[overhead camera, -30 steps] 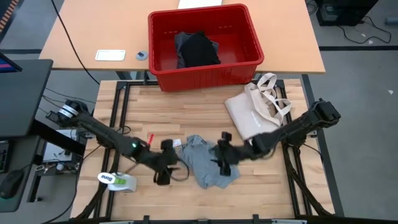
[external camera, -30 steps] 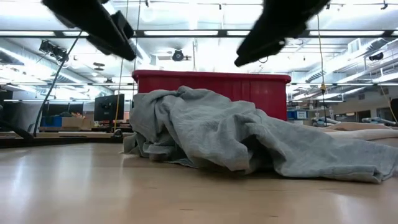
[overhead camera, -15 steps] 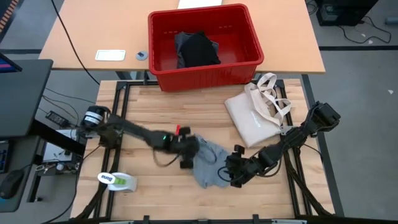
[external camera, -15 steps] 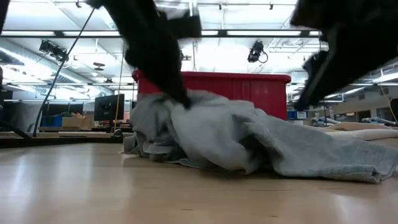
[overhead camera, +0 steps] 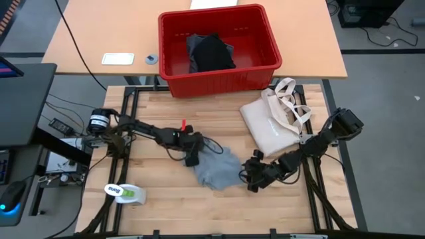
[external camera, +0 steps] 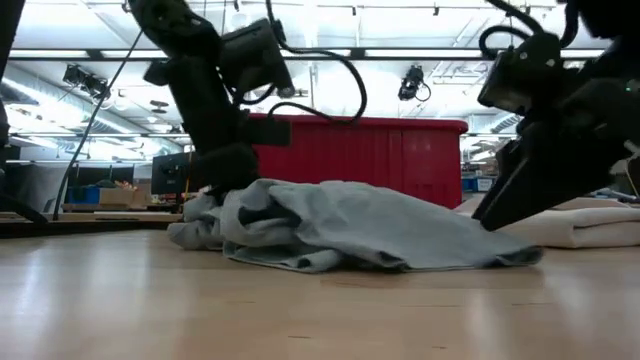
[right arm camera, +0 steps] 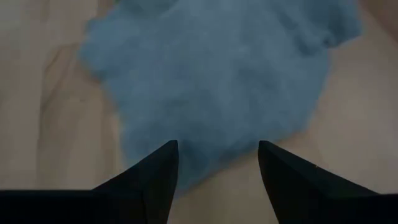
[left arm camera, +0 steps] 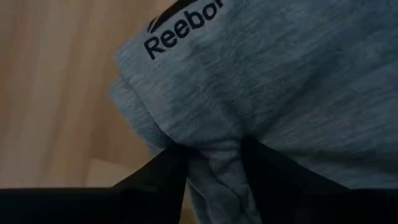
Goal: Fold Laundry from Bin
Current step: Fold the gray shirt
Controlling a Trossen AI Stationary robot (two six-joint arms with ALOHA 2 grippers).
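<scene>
**Grey T-shirt in a heap on the table**

The grey T-shirt (overhead camera: 217, 168) lies crumpled on the wooden table (overhead camera: 153, 192), in front of the red bin (overhead camera: 219, 78). The left gripper (overhead camera: 193, 157) is at the shirt's edge on the side nearer the bin, its jaws pinching a fold of the cloth. The right gripper (overhead camera: 250, 178) sits just beside the shirt's other side, jaws spread with nothing in them. A black garment (overhead camera: 212, 53) is inside the bin.

grey T-shirt (overhead camera: 217, 169) crumpled mid-table | left end effector (overhead camera: 193, 157) touching | right end effector (overhead camera: 250, 174) beside
</scene>
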